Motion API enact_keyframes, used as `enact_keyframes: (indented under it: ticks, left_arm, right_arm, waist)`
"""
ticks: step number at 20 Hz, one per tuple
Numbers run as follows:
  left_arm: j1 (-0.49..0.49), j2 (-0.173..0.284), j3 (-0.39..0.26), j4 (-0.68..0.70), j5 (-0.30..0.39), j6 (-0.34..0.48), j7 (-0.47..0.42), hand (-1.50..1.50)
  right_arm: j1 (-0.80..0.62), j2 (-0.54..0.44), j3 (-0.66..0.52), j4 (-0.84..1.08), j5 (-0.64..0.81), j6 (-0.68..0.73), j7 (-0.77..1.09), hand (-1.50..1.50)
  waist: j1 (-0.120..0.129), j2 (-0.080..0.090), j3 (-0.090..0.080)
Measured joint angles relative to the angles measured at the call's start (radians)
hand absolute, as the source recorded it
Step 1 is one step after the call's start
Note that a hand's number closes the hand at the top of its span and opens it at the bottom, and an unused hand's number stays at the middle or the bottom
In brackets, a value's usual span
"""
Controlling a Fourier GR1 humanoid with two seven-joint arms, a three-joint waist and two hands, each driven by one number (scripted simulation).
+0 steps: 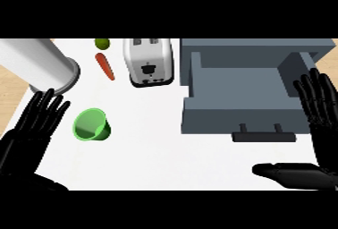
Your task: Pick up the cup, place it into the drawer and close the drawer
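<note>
A green cup point(91, 125) stands on the white counter, left of centre, with its mouth facing up. My left hand point(30, 132) is open at the left edge, fingers straight and pointing up, just left of the cup and not touching it. The grey drawer point(241, 118) stands pulled open at the right, its inside bare and its dark handle point(264, 135) at the front. Over the drawer's right side my right hand point(322, 129) is open, fingers up and thumb stretched leftward near the bottom.
A white toaster point(149, 61) stands at the back centre. An orange carrot point(105, 65) and a green fruit point(102, 43) lie left of it. A large grey cylinder point(40, 62) occupies the back left corner. The grey cabinet point(257, 49) frames the drawer.
</note>
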Motion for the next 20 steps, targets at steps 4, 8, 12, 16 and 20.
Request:
enact_keyframes:
  ticks: [4,8,12,16,20]
  left_arm:
    - [-0.037,0.009,0.04,0.138,-0.071,-0.003,-0.078,-1.5]
    - [-0.064,0.026,0.075,0.298,-0.142,-0.017,-0.182,-1.5]
    - [-0.104,0.035,0.087,0.454,-0.227,-0.002,-0.279,-1.5]
    - [-0.147,0.055,0.098,0.627,-0.295,-0.002,-0.387,-1.5]
    - [-0.222,0.079,0.112,0.836,-0.354,0.006,-0.505,-1.5]
  right_arm:
    - [-0.009,0.01,0.0,0.022,0.009,0.002,-0.019,-1.5]
    - [-0.012,0.017,0.006,0.024,0.024,-0.001,-0.018,-1.5]
    - [0.002,0.022,0.011,0.002,0.025,0.01,-0.009,-1.5]
    - [-0.025,0.016,-0.007,0.032,0.025,0.016,-0.011,-1.5]
    - [-0.028,0.007,-0.035,0.043,0.006,0.035,-0.024,-1.5]
  waist:
    - [-0.002,0.001,0.0]
    - [-0.004,0.001,0.0]
    - [-0.005,0.001,0.0]
    - [-0.005,0.001,0.0]
    - [-0.008,0.002,-0.001]
